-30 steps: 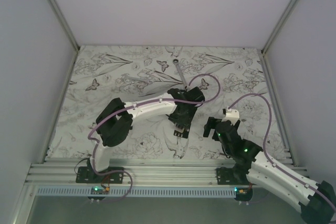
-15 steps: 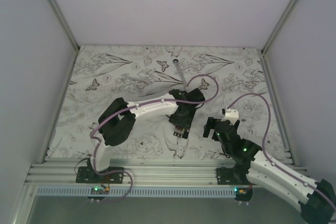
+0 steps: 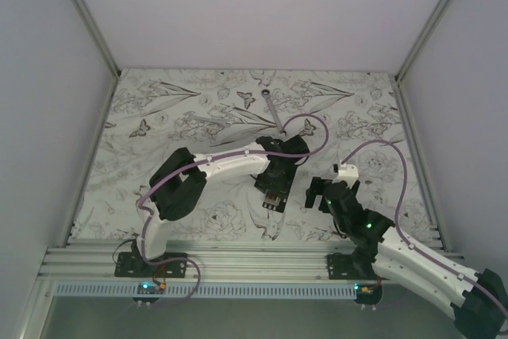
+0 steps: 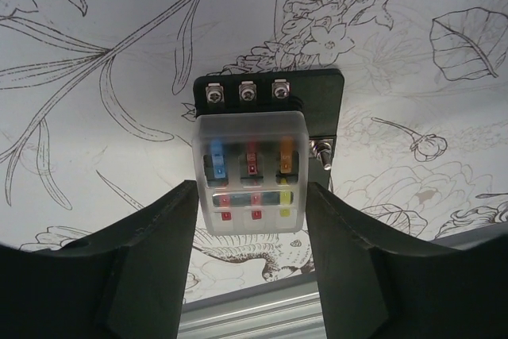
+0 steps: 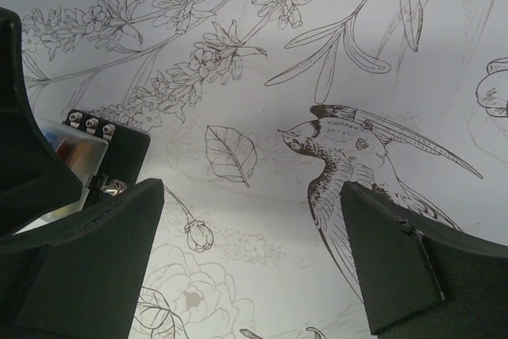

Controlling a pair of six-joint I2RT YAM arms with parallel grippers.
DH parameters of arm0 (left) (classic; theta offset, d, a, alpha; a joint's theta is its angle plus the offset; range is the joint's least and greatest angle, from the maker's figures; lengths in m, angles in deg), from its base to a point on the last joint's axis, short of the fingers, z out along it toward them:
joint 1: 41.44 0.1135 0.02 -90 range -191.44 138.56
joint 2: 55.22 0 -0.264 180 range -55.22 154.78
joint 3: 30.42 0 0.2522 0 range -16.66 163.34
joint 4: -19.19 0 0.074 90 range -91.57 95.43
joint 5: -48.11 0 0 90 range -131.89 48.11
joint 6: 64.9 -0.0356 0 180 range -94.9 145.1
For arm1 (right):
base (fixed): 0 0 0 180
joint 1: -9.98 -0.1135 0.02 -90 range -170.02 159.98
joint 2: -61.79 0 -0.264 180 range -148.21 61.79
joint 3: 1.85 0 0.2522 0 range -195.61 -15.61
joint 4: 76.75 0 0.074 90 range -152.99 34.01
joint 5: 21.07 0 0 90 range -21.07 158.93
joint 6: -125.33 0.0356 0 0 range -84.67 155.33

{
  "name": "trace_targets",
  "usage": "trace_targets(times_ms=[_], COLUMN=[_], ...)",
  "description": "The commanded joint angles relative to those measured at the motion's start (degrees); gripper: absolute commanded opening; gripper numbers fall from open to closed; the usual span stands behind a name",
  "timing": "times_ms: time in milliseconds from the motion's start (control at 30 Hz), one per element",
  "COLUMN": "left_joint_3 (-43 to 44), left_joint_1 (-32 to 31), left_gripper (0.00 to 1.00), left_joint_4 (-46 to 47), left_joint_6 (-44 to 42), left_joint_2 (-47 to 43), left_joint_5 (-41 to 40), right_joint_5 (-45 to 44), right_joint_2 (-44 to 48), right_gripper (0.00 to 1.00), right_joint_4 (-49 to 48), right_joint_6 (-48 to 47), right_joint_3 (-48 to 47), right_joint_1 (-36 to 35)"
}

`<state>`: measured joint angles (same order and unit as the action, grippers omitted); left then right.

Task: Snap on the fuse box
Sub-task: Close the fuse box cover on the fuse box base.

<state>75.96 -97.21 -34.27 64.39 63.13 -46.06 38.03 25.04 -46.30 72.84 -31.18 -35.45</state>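
Lying flat on the flower-printed table, the fuse box is found near the middle, a little toward 6 o'clock in the top view. A clear cover is set over its black base, and coloured fuses are seen through it. Three screws are lined up along the edge at 12 o'clock in the left wrist view. The left gripper is placed over the box's 6 o'clock end, with a finger against each side of the cover; whether it is squeezed or merely flanked cannot be told. Nearby, at 3 o'clock of it, the right gripper is held with jaws spread wide and nothing between them, the box at its 9 o'clock.
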Motion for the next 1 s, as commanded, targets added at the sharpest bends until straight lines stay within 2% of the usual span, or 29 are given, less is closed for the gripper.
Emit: trace_targets(times_ms=[0, 200, 367, 533, 733, 967], left_joint_3=[-1.60, -2.42, -5.57, -13.01, -18.70, -18.28], left_joint_1=[-0.13, -0.22, 0.38, 4.08, 9.16, 10.45], left_gripper=[0.61, 0.70, 0.71, 0.62, 0.41, 0.34], left_joint_4=[-2.61, -2.59, -1.58, 4.09, 10.39, 12.53], left_joint_6=[0.44, 0.58, 0.70, 1.05, 1.40, 1.31], left_joint_2=[-1.58, -3.44, -9.18, -16.17, -17.72, -14.75], left_joint_5=[0.79, 1.56, 1.79, 7.11, 16.24, 20.76], right_joint_5=[1.68, 4.99, 11.36, 17.64, 23.20, 24.44], right_joint_2=[-1.04, -2.68, -5.48, -11.20, -19.51, -23.88], right_gripper=[1.00, 0.99, 0.95, 0.79, 0.70, 0.66], right_joint_4=[-3.19, -5.03, -9.46, -16.28, -23.51, -25.56], right_joint_6=[-0.76, -1.18, -1.92, -0.08, 2.59, 3.15], right_joint_3=[-0.15, -0.63, -1.54, -2.31, -4.35, -6.41], right_joint_1=[0.42, 0.43, 0.42, 0.43, 0.43, 0.42])
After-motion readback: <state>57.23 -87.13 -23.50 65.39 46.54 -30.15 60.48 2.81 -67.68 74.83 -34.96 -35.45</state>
